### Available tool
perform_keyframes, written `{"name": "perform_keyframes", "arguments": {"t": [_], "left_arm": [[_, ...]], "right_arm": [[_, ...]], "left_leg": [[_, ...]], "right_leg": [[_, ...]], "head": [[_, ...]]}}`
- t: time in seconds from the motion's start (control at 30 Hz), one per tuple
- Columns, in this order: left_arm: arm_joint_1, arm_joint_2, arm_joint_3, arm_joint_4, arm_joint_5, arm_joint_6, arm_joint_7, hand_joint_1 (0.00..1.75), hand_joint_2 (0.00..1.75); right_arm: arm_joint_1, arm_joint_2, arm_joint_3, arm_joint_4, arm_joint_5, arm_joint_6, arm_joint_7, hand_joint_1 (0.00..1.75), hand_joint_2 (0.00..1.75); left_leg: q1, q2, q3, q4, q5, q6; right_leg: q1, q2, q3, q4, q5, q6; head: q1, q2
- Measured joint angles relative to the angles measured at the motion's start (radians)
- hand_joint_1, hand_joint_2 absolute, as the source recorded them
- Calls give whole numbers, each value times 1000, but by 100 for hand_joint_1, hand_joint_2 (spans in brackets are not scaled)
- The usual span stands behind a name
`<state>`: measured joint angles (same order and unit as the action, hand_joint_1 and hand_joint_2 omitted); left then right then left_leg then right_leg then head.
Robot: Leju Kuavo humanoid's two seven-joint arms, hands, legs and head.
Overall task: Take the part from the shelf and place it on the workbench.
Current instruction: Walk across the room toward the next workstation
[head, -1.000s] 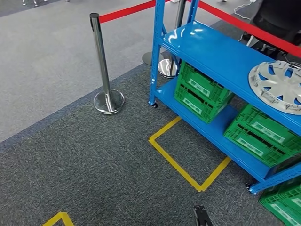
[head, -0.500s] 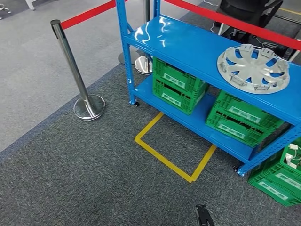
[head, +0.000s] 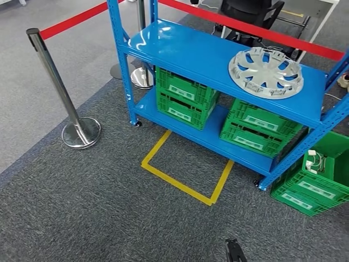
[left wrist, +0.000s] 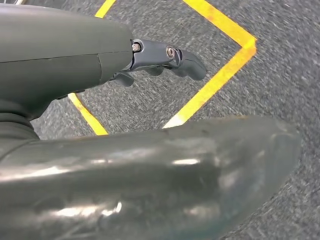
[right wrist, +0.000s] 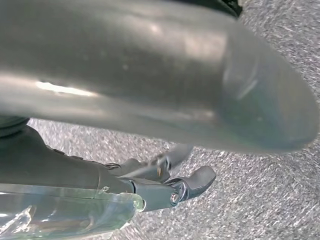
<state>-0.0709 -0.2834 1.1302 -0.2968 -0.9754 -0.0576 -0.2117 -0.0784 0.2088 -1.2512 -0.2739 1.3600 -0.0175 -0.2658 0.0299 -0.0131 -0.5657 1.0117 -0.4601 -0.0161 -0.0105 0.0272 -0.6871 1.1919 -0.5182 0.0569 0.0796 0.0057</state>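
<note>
Down at the robot's sides, the left hand (left wrist: 166, 57) and right hand (right wrist: 177, 180) hang loose over grey carpet holding nothing, while the round silver plastic hubcap (head: 265, 71) sits well ahead on the blue metal shelf (head: 181, 46), so pickup and workbench drop-off look undone.
</note>
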Motion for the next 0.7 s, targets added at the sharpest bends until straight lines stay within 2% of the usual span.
{"name": "perform_keyframes", "arguments": {"t": [0.03, 0.07, 0.1, 0.13, 0.17, 0.23, 0.27, 0.3, 0.37, 0.43, 0.5, 0.53, 0.57, 0.6, 0.63, 0.67, 0.7], "left_arm": [[1, 0, 1, 0, 0, 0, 0, 0, 0], [2, 1, 2, 0, 0, 0, 0, 0, 0], [1, 1, 2, 0, 0, 0, 0, 0, 0], [1, 1, 3, 0, 0, 0, 0, 0, 0], [0, 1, 3, 0, 0, 0, 0, 0, 0], [-1, -1, 4, 0, 0, 0, 0, 0, 0], [0, -1, 4, 0, 0, 0, 0, 0, 0], [0, -2, 4, 0, 0, 0, 0, 0, 0], [-2, -3, 4, 0, 0, 0, 0, 0, 0], [-4, -3, 5, 0, 0, 0, 0, 0, 0], [-4, -2, 5, 0, 0, 0, 0, 0, 0], [-3, -1, 6, 0, 0, 0, 0, 0, 0], [-2, 0, 6, 0, 0, 0, 0, 0, 0], [-1, 0, 6, 0, 0, 0, 0, 0, 0], [0, 1, 6, 0, 0, 0, 0, 0, 0], [0, 1, 7, 0, -1, 0, 0, 0, 0], [0, 1, 7, 0, -1, 0, 0, 0, 0]], "right_arm": [[-2, 0, 0, 0, 0, 0, 0, 0, 0], [-3, 0, 0, 0, 0, 0, 0, 0, 0], [-2, 0, 0, 0, 0, 0, 0, 0, 0], [-1, 0, 0, 0, 0, 0, 0, 0, 0], [0, 0, 0, 0, 1, 0, 0, 0, 0], [-3, 0, 0, 0, 1, 0, 0, 0, 0], [-6, 0, 0, 0, 1, 0, 0, 0, 0], [-7, 0, 0, 0, 2, 0, 0, 0, 0], [-7, 0, 0, 0, 2, 0, 1, 0, 0], [-5, 0, 0, 0, 2, 0, 2, 0, 0], [-7, 1, 0, 0, 2, 0, 2, 0, 0], [-8, 1, 0, 0, 2, 0, 2, 0, 0], [-8, 2, 0, 0, 2, 0, 2, 0, 0], [-7, 2, 0, 0, 2, 0, 2, 0, 0], [-7, 2, 0, 0, 1, 1, 2, 0, 0], [-6, 2, 0, 0, 1, 1, 2, 0, 0], [-7, 2, 0, 0, 1, 1, 2, 0, 0]], "left_leg": [[-2, 13, 0, 0, -1, 2], [-4, 25, 1, 0, -2, 3], [-5, 36, 2, 0, -3, 4], [-6, 46, 4, 0, -5, 4], [-7, 54, 8, 0, -7, 3], [-10, 70, 15, 1, -12, -2], [-12, 78, 17, 1, -14, -6], [-13, 86, 18, 0, -15, -11], [-12, 99, 22, -6, -15, -23], [-10, 76, 16, 14, -35, -33], [-10, 36, -31, 115, -92, -38], [-10, 26, -65, 183, -121, -39], [-11, 22, -95, 238, -137, -40], [-11, 21, -111, 263, -133, -41], [-10, 20, -109, 249, -109, -42], [-9, 15, -89, 201, -72, -44], [-5, 0, -59, 135, -34, -47]], "right_leg": [[0, -11, -32, 69, -29, 1], [0, -16, -54, 116, -44, 0], [0, -19, -59, 129, -40, -2], [1, -21, -43, 100, -17, -5], [3, -29, -9, 35, 18, -10], [15, -66, 63, -100, 67, -23], [21, -80, 82, -138, 76, -28], [26, -86, 88, -152, 75, -31], [26, -66, 86, -158, 79, -38], [21, -47, 91, -172, 88, -48], [16, -27, 96, -179, 92, -55], [16, -16, 95, -179, 93, -57], [16, -5, 96, -179, 93, -58], [15, 7, 96, -179, 93, -58], [14, 20, 97, -178, 92, -57], [11, 33, 98, -177, 92, -54], [8, 46, 97, -175, 91, -50]], "head": [[1, 0], [2, 0], [2, 0], [3, 0], [4, 0], [5, 0], [5, 0], [5, 0], [5, 0], [3, 0], [-2, 0], [-3, 0], [-4, 0], [-4, 0], [-3, 0], [-3, 0], [-4, 0]]}}
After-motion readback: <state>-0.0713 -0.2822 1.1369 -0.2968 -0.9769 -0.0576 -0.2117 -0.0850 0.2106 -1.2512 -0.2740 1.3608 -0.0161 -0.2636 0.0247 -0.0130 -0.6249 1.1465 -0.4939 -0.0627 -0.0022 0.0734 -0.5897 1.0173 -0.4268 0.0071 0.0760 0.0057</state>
